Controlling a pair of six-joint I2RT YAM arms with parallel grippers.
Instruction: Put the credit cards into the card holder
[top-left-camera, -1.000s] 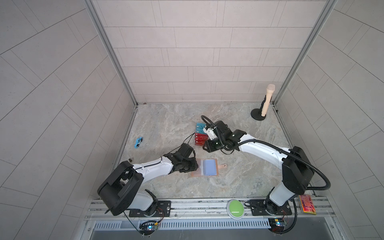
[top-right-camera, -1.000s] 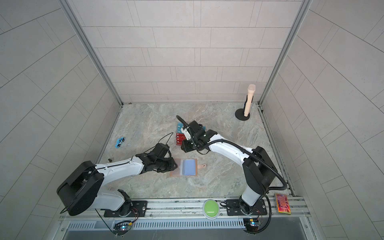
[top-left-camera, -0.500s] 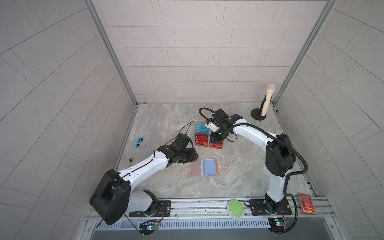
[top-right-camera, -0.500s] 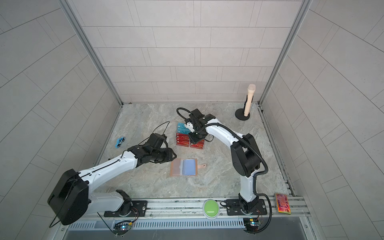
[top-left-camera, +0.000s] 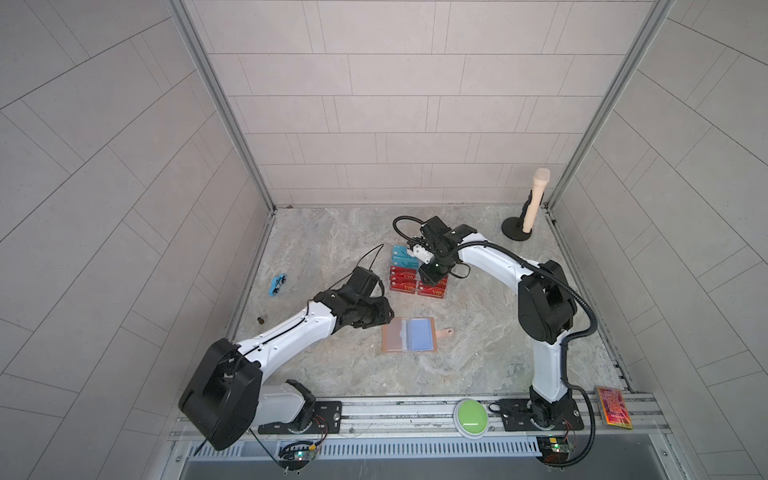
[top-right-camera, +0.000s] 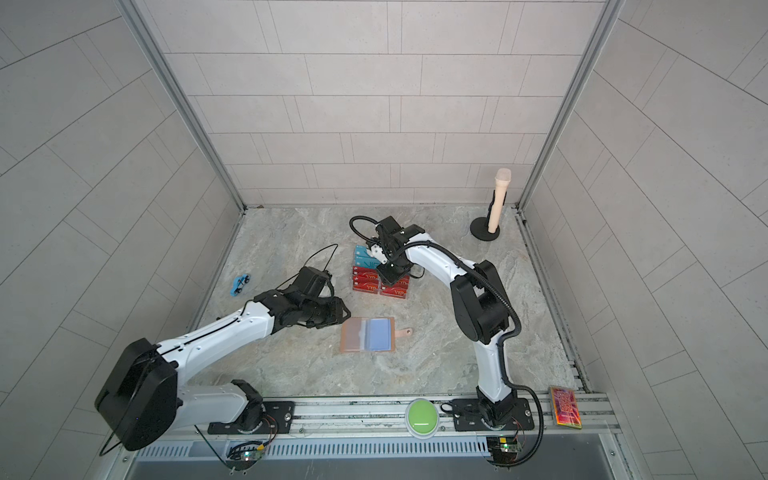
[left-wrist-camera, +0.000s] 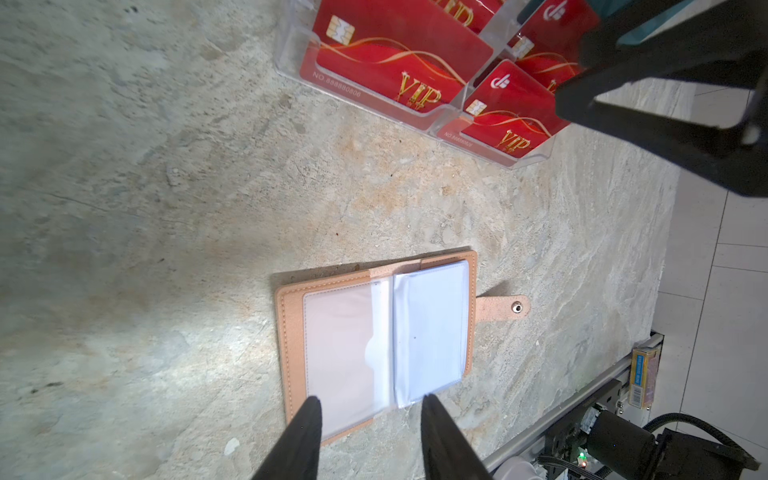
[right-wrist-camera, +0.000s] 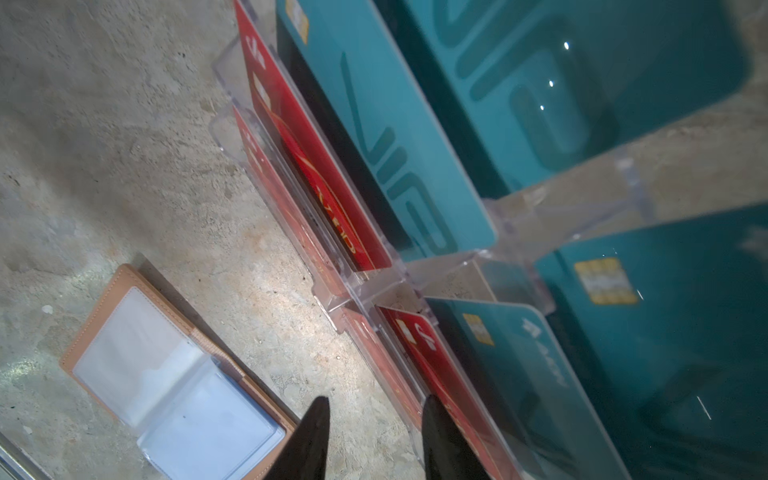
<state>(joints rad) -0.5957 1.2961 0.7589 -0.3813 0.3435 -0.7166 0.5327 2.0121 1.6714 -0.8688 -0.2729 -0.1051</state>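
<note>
The card holder (top-left-camera: 409, 335) (top-right-camera: 368, 335) lies open and flat on the marble table, tan-pink with clear and pale-blue pockets (left-wrist-camera: 428, 324) and its snap tab to the right. Red credit cards (top-left-camera: 403, 283) (left-wrist-camera: 390, 62) and teal credit cards (top-left-camera: 401, 259) (right-wrist-camera: 386, 137) stand in a clear tiered stand behind it. My left gripper (top-left-camera: 384, 318) (left-wrist-camera: 370, 401) hovers at the holder's left edge, open and empty. My right gripper (top-left-camera: 430, 276) (right-wrist-camera: 374, 401) hangs over the stand's front right tiers, open, with nothing between its fingers.
The clear acrylic stand (left-wrist-camera: 436, 114) holds all the cards. A microphone on a black base (top-left-camera: 534, 203) stands back right. A small blue toy (top-left-camera: 277, 284) lies at the left. A green button (top-left-camera: 471, 417) and an orange-pink patterned slab (top-left-camera: 614, 406) sit on the front rail.
The right arm has swung up and back, bringing its gripper from the stand's front to above it. The left gripper has lifted a little from the holder's left edge. Both jaws stand wider.
</note>
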